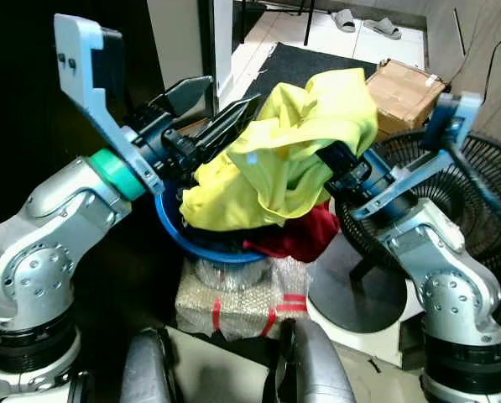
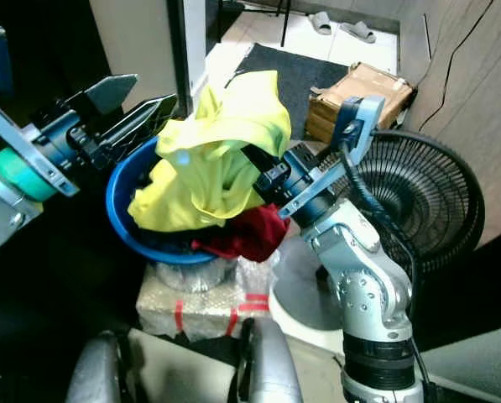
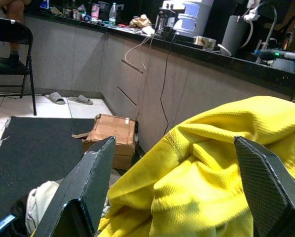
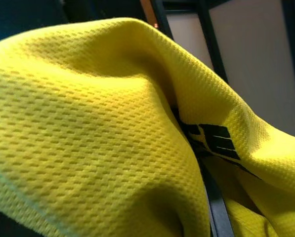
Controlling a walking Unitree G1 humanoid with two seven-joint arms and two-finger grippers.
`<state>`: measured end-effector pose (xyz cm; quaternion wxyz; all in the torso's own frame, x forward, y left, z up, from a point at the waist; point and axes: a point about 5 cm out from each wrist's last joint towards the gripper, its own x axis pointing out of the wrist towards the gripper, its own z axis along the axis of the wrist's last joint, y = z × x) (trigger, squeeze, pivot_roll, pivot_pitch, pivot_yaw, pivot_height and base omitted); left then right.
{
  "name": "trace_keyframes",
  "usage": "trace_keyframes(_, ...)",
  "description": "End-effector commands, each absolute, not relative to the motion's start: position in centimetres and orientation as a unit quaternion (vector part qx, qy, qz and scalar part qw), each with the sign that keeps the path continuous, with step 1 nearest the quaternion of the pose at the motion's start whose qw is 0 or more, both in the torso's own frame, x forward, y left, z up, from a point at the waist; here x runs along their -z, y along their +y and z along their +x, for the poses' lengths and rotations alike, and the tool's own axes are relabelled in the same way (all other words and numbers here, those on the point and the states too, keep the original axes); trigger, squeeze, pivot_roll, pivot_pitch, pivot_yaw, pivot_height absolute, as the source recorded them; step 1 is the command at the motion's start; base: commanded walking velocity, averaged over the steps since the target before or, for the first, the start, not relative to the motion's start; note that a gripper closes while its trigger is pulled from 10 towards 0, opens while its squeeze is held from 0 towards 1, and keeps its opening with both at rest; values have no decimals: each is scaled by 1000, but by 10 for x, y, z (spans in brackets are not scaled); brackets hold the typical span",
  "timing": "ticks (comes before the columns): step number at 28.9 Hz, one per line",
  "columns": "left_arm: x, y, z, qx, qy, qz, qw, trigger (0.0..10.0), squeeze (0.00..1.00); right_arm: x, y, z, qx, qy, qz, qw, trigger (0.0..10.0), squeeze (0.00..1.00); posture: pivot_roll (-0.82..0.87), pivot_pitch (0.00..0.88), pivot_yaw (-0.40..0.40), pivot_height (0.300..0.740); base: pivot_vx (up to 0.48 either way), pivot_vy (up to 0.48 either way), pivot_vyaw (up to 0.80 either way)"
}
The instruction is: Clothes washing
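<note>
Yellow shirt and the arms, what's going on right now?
Left end effector open beside yellow shirt. Right end effector buried under the shirt, lifting it; fingers hidden. Red garment hangs over blue basin. Fan close by right arm.

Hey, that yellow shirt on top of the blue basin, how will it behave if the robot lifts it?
The yellow shirt looks floppy: it bunches in folds and drapes over the right hand, so it would likely sag and trail. Its thin mesh knit suggests it is light. It could snag or drag the red garment beneath it from the blue basin.
</note>
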<state>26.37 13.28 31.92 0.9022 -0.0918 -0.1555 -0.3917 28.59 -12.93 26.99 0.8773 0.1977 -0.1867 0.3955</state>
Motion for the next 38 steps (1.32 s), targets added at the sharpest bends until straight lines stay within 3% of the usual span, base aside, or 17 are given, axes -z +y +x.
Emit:
trace_keyframes(1, -317, 133, 260, 399, -150, -87, 900, 10000, 0, -275, -133, 286, -392, -191, 203, 876, 10000, 0, 47, 69, 2, 648, 0, 0, 0)
trace_keyframes(14, -310, 136, 263, 391, -138, -89, 905, 10000, 0, -269, -127, 286, -390, -184, 216, 876, 10000, 0, 46, 61, 1, 696, 0, 0, 0)
trace_keyframes(26, -261, 131, 262, 390, -47, -86, 916, 10000, 0, -239, -128, 298, -336, -139, 166, 917, 10000, 0, 44, 68, 3, 734, 0, 0, 0)
trace_keyframes(38, -243, 136, 267, 357, -28, -88, 930, 10000, 0, -229, -122, 302, -323, -133, 167, 922, 10000, 0, 36, 68, -2, 740, 0, 0, 0)
